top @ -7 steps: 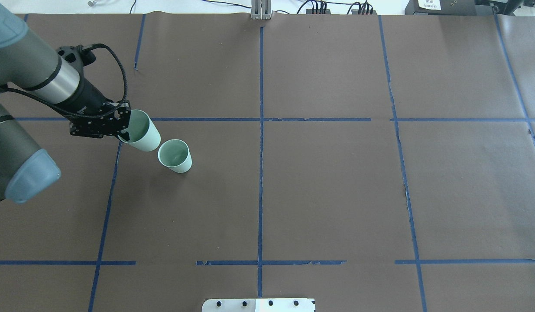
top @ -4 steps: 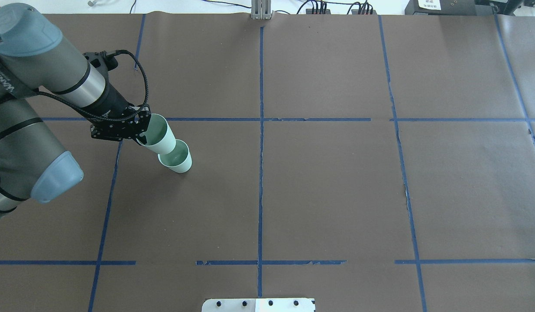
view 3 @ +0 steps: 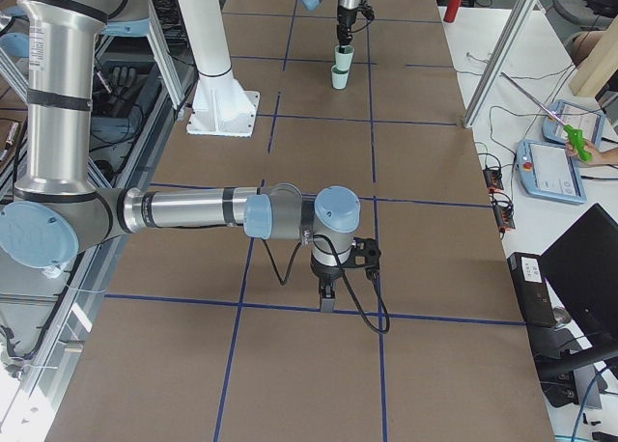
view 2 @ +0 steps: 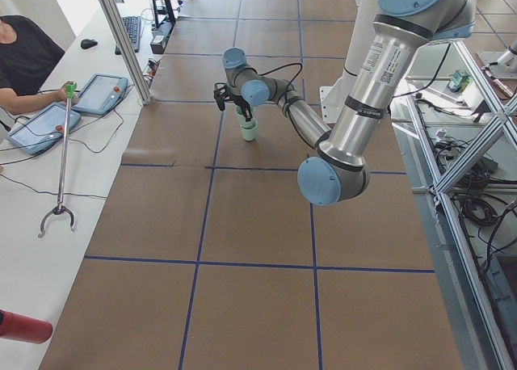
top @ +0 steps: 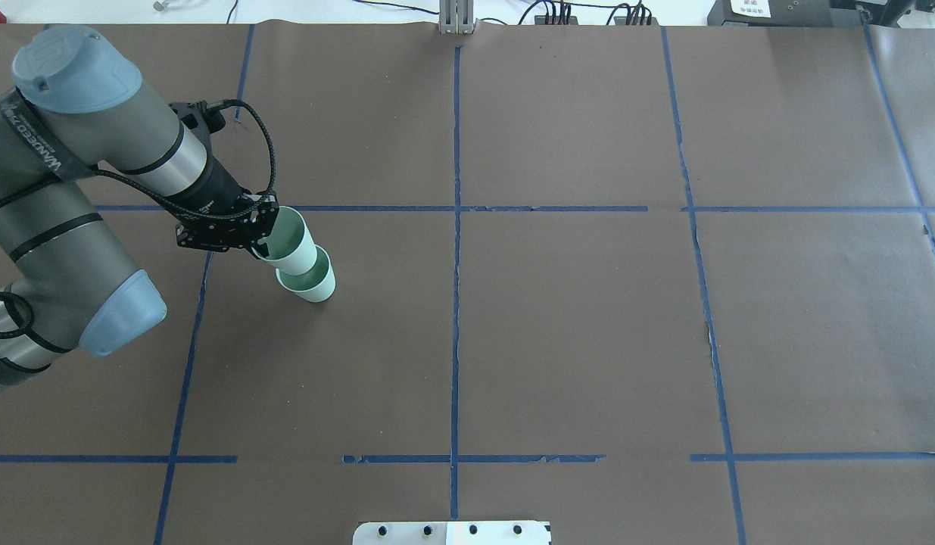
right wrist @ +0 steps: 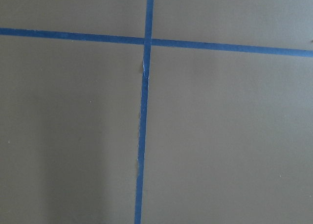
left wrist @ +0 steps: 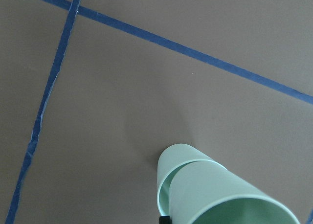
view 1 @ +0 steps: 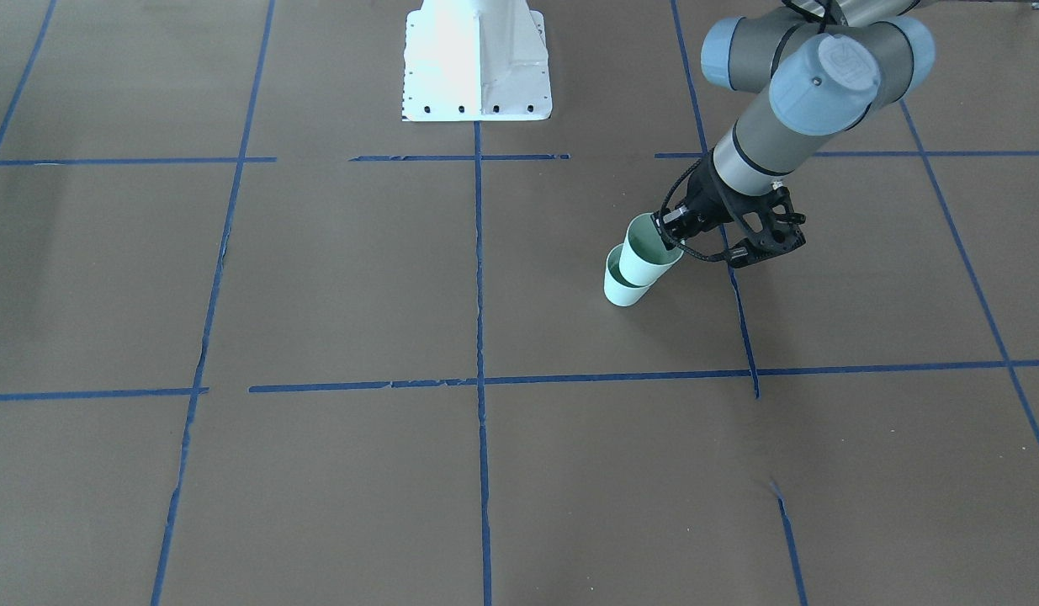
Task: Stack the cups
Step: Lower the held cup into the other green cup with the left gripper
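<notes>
Two pale mint-green cups sit on the left half of the brown table. My left gripper (top: 261,242) is shut on the rim wall of one cup (top: 291,244) and holds it tilted, its base inside the mouth of the standing cup (top: 317,284). The front-facing view shows the gripper (view 1: 671,239), the held cup (view 1: 645,252) and the lower cup (view 1: 620,291). The left wrist view shows the held cup (left wrist: 225,194) nested in the lower cup (left wrist: 177,158). My right gripper (view 3: 326,303) hangs close over the table far from the cups, and I cannot tell whether it is open.
The table is brown paper with a blue tape grid (top: 456,227). The white robot base plate (view 1: 477,67) sits at the robot's edge. Side benches with tablets and an operator (view 2: 24,59) stand beyond the table's far edge.
My left gripper has moved right with its cup, from beside the standing cup to over it, and the held cup's base now sits in the standing cup's mouth.
</notes>
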